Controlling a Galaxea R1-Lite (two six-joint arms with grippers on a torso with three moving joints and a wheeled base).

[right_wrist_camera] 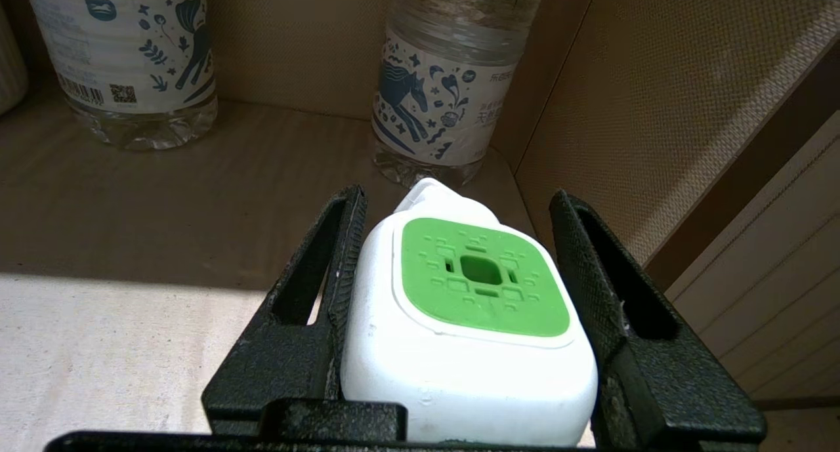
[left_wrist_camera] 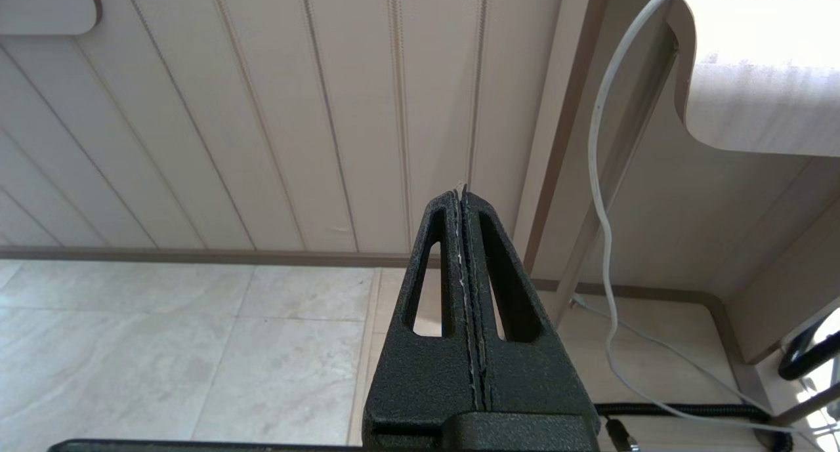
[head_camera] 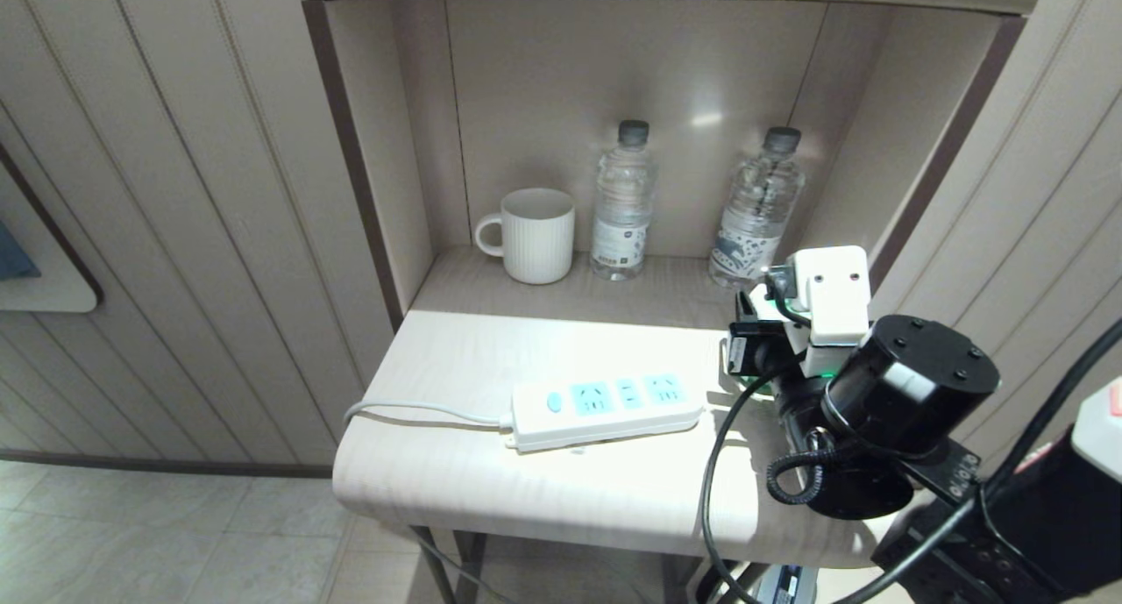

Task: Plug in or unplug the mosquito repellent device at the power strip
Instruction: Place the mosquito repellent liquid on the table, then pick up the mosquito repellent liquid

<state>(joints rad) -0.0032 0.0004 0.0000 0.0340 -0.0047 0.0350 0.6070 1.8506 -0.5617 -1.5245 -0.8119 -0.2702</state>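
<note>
Right gripper (right_wrist_camera: 459, 294) is at the right end of the shelf top (head_camera: 543, 490), its fingers (right_wrist_camera: 328, 268) pressed on both sides of the mosquito repellent device (right_wrist_camera: 466, 327), white head with green centre facing up. The device sits clear of the power strip (head_camera: 605, 407), which lies flat mid-shelf, sockets empty. Two water bottles (head_camera: 622, 205) and a mug (head_camera: 535, 234) stand in the niche behind. Left gripper (left_wrist_camera: 464, 196) is held well above the floor, jaws closed on nothing.
</note>
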